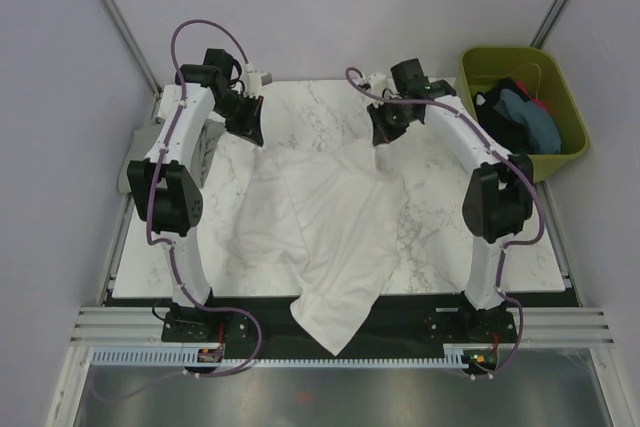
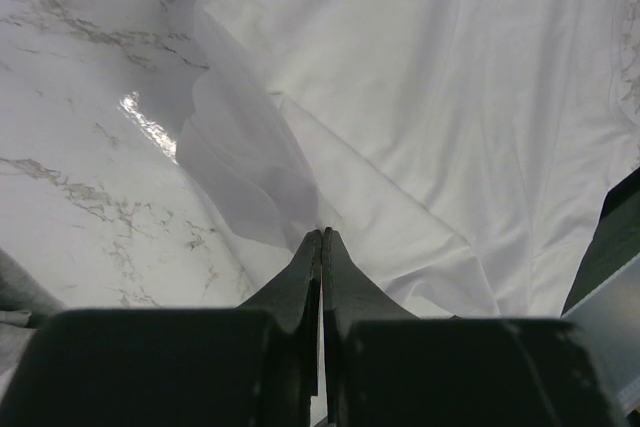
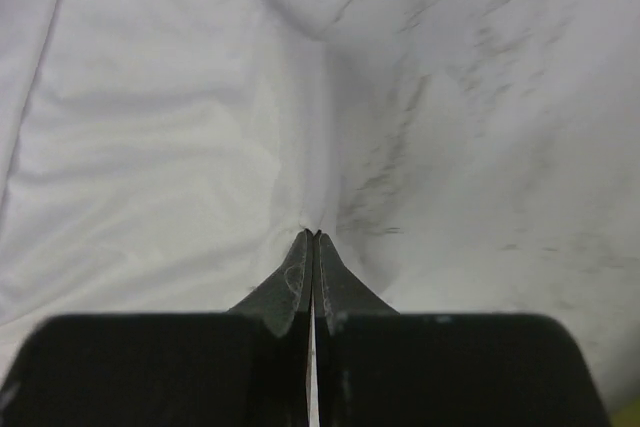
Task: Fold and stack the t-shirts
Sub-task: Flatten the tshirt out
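Observation:
A large white t-shirt lies spread on the marble table, its near end hanging over the front edge. My left gripper is shut on the shirt's far left corner; in the left wrist view the closed fingertips pinch a lifted fold of the white cloth. My right gripper is shut on the far right corner; in the right wrist view the closed tips pinch the white cloth. Blue-teal and dark shirts lie in the bin.
An olive-green plastic bin stands at the far right, on the table's corner. Bare marble table shows to the right of the shirt and behind it. A grey object sits on the table at the left edge.

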You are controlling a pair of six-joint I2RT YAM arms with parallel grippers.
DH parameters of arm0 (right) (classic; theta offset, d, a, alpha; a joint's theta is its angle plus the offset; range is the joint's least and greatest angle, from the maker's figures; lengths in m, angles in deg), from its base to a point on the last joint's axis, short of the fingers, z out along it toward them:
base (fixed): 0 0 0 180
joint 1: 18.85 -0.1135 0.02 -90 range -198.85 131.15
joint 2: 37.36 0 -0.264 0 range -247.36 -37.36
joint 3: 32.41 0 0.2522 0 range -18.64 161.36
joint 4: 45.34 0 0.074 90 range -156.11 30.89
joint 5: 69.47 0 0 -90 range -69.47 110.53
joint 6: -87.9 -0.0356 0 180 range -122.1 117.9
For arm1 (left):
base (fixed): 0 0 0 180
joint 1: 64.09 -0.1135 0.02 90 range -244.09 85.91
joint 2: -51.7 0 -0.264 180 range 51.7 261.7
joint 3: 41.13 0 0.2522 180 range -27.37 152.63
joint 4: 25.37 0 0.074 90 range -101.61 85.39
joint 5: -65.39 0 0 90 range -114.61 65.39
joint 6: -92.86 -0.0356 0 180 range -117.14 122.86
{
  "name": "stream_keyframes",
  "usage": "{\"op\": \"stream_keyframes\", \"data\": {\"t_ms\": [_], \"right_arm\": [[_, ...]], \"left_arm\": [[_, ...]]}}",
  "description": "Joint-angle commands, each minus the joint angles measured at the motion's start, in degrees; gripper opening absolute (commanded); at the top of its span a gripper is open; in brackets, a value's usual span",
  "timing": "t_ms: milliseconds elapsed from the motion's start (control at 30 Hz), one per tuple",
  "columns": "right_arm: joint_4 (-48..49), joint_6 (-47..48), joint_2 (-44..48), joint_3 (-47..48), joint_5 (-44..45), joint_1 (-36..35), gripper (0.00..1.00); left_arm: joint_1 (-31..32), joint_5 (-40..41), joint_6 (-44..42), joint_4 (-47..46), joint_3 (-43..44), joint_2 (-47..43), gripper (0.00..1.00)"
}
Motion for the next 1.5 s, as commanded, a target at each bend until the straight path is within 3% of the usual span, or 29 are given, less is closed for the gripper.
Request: {"op": "stream_keyframes", "data": {"t_ms": [0, 67, 267, 600, 900, 1133, 1267, 1467], "right_arm": [[0.08, 6.56, 7.59, 7.93, 8.95, 2.28, 0.0], [1.12, 9.02, 9.86, 10.47, 15.96, 2.46, 0.0], [3.67, 10.44, 13.3, 10.49, 25.65, 2.46, 0.0], [8.95, 14.3, 20.77, 11.01, 35.15, 3.42, 0.0], [20.2, 20.11, 30.08, 11.37, 36.48, 5.71, 0.0], [12.23, 10.1, 38.61, 9.08, 28.84, 5.71, 0.0], [9.49, 7.1, 43.88, 12.23, 24.45, 5.71, 0.0], [7.56, 7.62, 46.09, 22.51, 26.02, 5.71, 0.0]], "left_arm": [[-0.5, 1.38, 0.06, -0.45, 5.68, -4.47, 0.02], [-0.5, 1.12, 0.58, -0.62, 10.32, -5.26, 0.02], [-0.5, 2.09, 1.29, -2.47, 17.02, -7.71, 0.02], [-0.5, 2.78, 3.49, -13.19, 17.3, -18.08, 0.02], [-0.41, 5.69, 5.77, -20.31, 18.61, -24.16, 0.02], [-0.32, 4.37, 5.42, -19.87, 13.97, -32.06, 0.02], [-0.24, 3.49, 4.63, -20.31, 12.73, -37.6, 0.02], [-0.24, 0.51, 6.04, -20.66, 13.17, -42.96, 0.02]]}}
